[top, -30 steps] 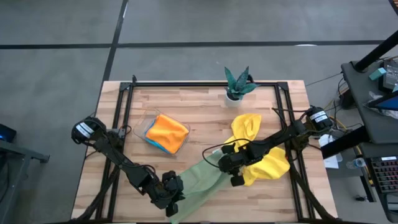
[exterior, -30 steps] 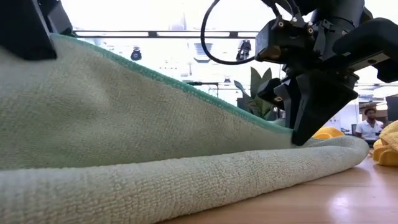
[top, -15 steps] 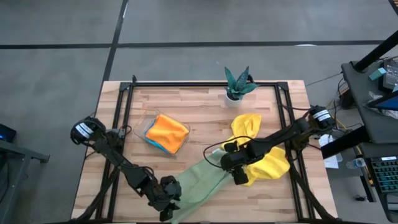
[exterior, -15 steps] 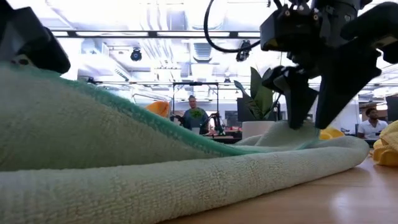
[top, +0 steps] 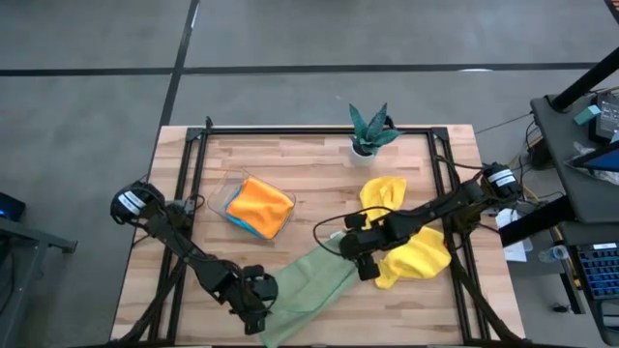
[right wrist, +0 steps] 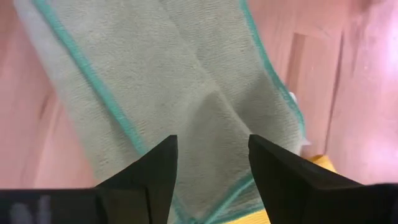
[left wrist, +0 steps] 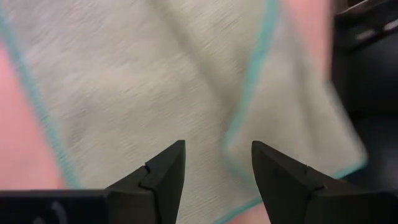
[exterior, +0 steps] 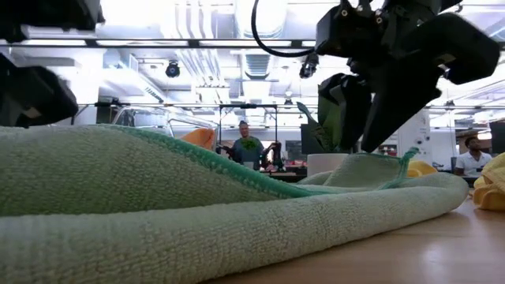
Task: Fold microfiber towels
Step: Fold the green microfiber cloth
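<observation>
The pale green towel (top: 311,287) lies doubled over on the wood table, running slantwise from near the front edge toward the middle; its teal-edged upper layer (right wrist: 180,81) rests on the lower one. My left gripper (top: 253,302) hovers open over the towel's near end (left wrist: 155,81). My right gripper (top: 360,263) hovers open just above the far end, where one corner (exterior: 377,167) stands up a little. Neither gripper holds anything. A yellow towel lies heaped at the right. An orange towel (top: 261,203) lies in the clear tray on a blue one.
A potted plant (top: 369,130) stands at the far edge. The clear tray (top: 228,193) sits left of centre. A dark frame (top: 193,164) runs along the table's left, far and right sides. People show in the room beyond the table.
Both grippers have opened and let go of the green towel. Its upper layer, held up high at the left end, has dropped onto the lower layer and now lies nearly flat. My right gripper has risen off the far end.
</observation>
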Available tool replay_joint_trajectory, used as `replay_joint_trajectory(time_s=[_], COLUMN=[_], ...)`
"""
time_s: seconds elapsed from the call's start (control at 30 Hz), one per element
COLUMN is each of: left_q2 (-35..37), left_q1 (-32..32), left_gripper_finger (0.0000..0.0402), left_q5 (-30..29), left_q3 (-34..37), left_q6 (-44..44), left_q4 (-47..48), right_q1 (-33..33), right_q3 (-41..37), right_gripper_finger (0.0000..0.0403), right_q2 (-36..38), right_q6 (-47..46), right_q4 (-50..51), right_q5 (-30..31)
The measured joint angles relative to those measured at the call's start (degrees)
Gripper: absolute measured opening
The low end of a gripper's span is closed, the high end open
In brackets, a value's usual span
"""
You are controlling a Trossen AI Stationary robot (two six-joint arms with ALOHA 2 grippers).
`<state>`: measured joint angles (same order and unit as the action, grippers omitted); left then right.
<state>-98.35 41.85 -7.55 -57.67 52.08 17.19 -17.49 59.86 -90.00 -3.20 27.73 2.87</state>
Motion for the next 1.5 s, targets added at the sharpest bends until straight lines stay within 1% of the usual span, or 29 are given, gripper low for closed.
replay_joint_trajectory(time_s=[0.23, 0.37, 0.5, 0.67, 0.8, 0.93, 1.0, 1.07, 1.13, 1.2, 1.4, 1.5], left_q2=[0.0, 0.0, -0.1, 0.13, 0.2, 0.13, 0.34, 0.58, 1.05, 1.91, 6.54, 9.05], left_q1=[-0.01, -0.07, -0.12, -0.04, -0.02, -0.04, -0.07, -0.17, -0.26, -0.24, -0.21, -0.11], left_gripper_finger=[0.0169, 0.0169, 0.0169, 0.0169, 0.0168, 0.0168, 0.0168, 0.0169, 0.0169, 0.0169, 0.0169, 0.0169], left_q5=[-1.23, -5.71, -6.43, -6.74, -6.88, -7.04, -7.83, -9.92, -11.78, -12.35, -11.18, -11.25], left_q3=[0.0, 0.0, 1.32, 5.64, 7.25, 7.34, 7.34, 7.3, 6.94, 6.66, 5.9, 5.15], left_q6=[0.2, 0.56, 0.98, 3.38, 4.03, 1.48, 1.45, 1.9, 2.02, 1.68, 1.62, 1.56], left_q4=[7.05, 9.26, 9.37, 6.44, 6.5, 11.14, 15.26, 20.64, 23.27, 24.02, 24.34, 22.79], right_q1=[0.9, 1.15, 1.22, 1.3, 1.3, 1.3, 1.3, 1.31, 1.43, 1.67, 2.11, 2.06], right_q3=[-0.04, -0.24, -0.39, -0.91, -1.38, -1.75, -1.81, -1.82, -1.84, -1.84, -1.84, -1.84], right_gripper_finger=[0.0172, 0.0165, 0.016, 0.0154, 0.0147, 0.0142, 0.014, 0.0139, 0.0139, 0.0139, 0.0139, 0.0149], right_q2=[0.0, 0.0, 0.0, 0.0, 0.0, 0.0, 0.0, 0.0, 0.0, 0.0, 0.0, 0.0], right_q6=[1.02, 2.31, 3.03, 3.21, 3.21, 3.03, 3.07, 3.21, 3.29, 3.32, 3.2, 1.51], right_q4=[-0.34, -3.61, -4.91, -5.97, -6.26, -8.68, -10.2, -11.45, -12.71, -13.41, -13.31, -12.84], right_q5=[0.27, 0.31, 0.31, 0.31, 0.31, 0.31, 0.31, 0.31, 0.31, 0.29, 0.29, 0.13])
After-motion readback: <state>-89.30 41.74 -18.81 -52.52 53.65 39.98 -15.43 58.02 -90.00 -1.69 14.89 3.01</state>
